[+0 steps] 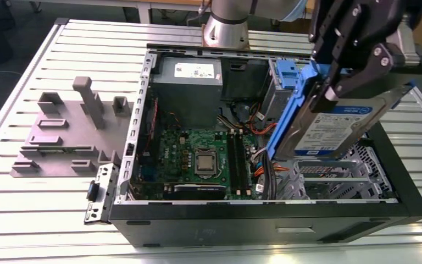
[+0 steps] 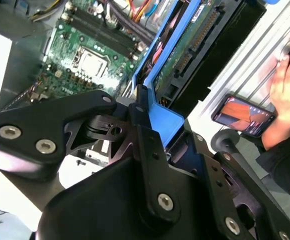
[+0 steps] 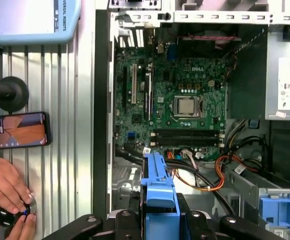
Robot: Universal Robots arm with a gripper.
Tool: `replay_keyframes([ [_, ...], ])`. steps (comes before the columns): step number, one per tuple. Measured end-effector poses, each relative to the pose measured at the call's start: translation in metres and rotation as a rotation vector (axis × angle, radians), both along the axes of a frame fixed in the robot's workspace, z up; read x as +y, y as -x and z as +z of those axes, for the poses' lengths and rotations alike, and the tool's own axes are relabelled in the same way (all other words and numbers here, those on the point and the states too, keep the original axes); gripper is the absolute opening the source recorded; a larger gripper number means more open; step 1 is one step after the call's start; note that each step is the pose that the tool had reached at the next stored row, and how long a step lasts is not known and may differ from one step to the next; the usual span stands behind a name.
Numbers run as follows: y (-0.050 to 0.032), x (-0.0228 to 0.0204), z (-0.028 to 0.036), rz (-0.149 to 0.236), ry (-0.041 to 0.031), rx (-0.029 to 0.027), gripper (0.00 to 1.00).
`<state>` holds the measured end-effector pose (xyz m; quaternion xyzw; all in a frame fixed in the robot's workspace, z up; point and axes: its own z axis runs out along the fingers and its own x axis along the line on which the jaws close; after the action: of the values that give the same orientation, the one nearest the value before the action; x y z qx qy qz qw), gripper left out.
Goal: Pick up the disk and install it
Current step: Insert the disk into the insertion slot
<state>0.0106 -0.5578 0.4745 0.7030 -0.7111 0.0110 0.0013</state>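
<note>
The gripper [image 1: 337,91] is clamped on the disk [image 1: 336,129], its black fingers [image 2: 142,107] pinching the upper end of the blue caddy [image 1: 288,118] that frames the drive; in the first wrist view the same clamped end of the caddy [image 3: 157,187] rises between the gripper's [image 3: 157,222] black links. The disk hangs below the gripper and reaches away from it, its long axis slanting steeply down toward the open computer case [image 1: 270,223]. It is tilted rather than flat. Its white-and-blue label faces the exterior camera, while the second wrist view shows the green circuit-board side and the connector edge of the disk [image 2: 187,50] at the end far from the fingers. The lower end sits over the metal drive cage [image 1: 336,179] on the exterior view's right side of the case; whether it touches the cage cannot be told. Beyond it inside the case lie the motherboard [image 1: 196,159] and, farther back, the grey power supply [image 1: 189,77]. The case rests on a slatted metal table [image 1: 50,220], with a grey fixture [image 1: 64,132] beside it on the exterior view's left. Outside the case, in the first wrist view, a phone [image 3: 17,130] lies on the table near a person's hand [image 3: 5,185].
</note>
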Motion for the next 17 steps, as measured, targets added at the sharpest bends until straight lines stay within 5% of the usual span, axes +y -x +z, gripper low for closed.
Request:
replay_keyframes([
  [6, -0.0237, -0.0005, -0.0054, 0.000, 0.0000, 0.0000, 0.36],
  [17, -0.0455, -0.0009, -0.0166, 0.000, 0.0000, 0.0000, 0.36],
])
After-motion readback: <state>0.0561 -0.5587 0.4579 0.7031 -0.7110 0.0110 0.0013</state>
